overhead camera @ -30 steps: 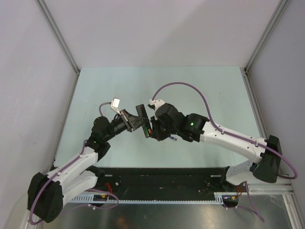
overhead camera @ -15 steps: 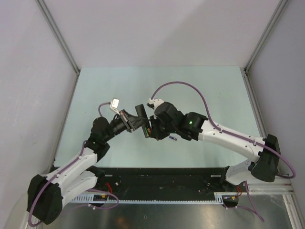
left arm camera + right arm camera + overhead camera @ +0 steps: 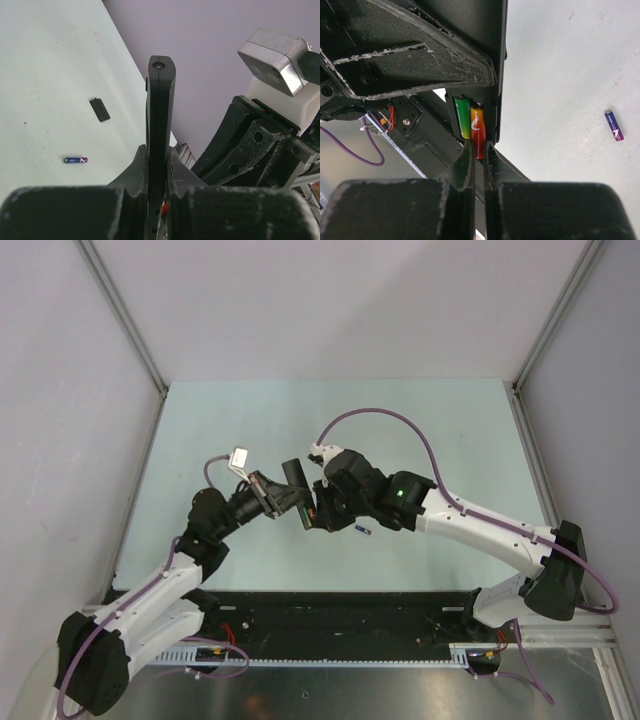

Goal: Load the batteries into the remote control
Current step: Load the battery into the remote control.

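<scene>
Remote (image 3: 161,100), rigid and light I judge, clamped edge-on in my left gripper (image 3: 157,160) above the bench (image 3: 50,75); red battery (image 3: 477,125), small, likely slippery, pinched by its end in right gripper (image 3: 479,151), beside green battery (image 3: 462,117) in the remote.

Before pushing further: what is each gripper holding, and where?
Left gripper clamps the remote control by its middle. Right gripper pinches the red battery by its near end.

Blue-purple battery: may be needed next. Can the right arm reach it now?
Likely not yet: the blue-purple battery lies unobstructed nearby, but the right gripper is shut on the red battery at the remote control.
</scene>
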{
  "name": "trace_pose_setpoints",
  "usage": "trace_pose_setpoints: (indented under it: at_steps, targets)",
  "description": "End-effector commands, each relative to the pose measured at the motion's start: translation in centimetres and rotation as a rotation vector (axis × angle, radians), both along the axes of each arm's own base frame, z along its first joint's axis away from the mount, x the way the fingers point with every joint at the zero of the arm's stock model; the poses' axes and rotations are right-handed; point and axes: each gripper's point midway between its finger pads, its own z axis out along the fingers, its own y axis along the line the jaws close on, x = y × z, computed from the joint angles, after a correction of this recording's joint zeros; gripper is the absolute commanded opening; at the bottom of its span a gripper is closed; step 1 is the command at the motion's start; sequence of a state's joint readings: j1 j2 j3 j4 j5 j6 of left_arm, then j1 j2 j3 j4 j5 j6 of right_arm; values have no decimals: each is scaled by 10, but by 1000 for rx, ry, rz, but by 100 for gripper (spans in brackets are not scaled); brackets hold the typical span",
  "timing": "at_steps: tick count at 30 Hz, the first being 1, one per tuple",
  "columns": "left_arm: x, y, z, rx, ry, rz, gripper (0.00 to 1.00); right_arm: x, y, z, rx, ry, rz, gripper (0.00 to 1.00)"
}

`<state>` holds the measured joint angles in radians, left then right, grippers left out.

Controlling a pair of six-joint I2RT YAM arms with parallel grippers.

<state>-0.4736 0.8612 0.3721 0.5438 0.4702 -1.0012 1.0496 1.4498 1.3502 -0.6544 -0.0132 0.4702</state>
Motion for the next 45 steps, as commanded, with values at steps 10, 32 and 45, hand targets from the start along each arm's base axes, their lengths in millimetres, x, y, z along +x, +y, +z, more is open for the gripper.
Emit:
trace_pose_setpoints:
  at_steps: [10, 32, 45]
  targets:
    - [-25, -12, 34, -133, 11, -106, 0, 43, 5, 6, -29, -81, -142, 0]
    - [-12, -19, 61, -340, 170, -133, 0, 56, -10, -4, -201, -87, -244, 0]
    - [-14, -17, 61, -350, 153, -151, 0, 50, -13, -5, -229, -67, -206, 3]
